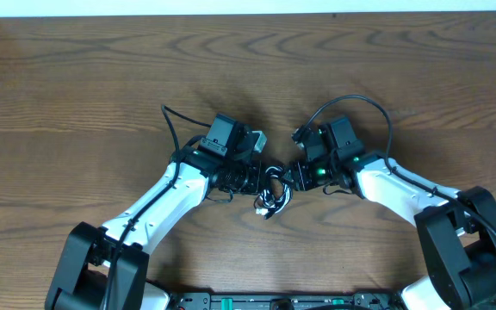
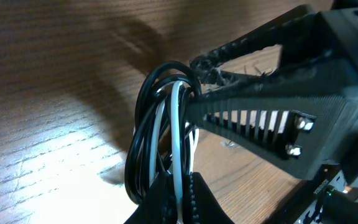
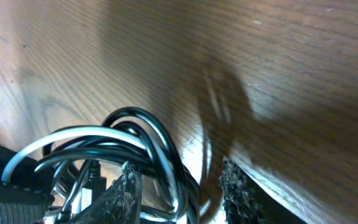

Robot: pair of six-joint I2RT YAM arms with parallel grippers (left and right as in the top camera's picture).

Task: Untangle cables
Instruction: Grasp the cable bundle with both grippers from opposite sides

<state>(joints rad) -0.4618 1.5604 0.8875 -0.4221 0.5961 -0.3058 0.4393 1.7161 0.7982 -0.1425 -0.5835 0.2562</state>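
Overhead, the cables [image 1: 271,193] sit bunched — left fingers [image 2: 202,200] pinch them, right fingers [image 3: 242,194] apparently spread around them.

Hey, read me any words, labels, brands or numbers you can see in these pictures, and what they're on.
None: no readable text in any view. The cables, the left arm, the right arm and the table carry no visible words, numbers or signs.

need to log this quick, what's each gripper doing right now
left gripper: closed on the cables.
right gripper: open, its fingers apart on either side of the cables, not clamped.
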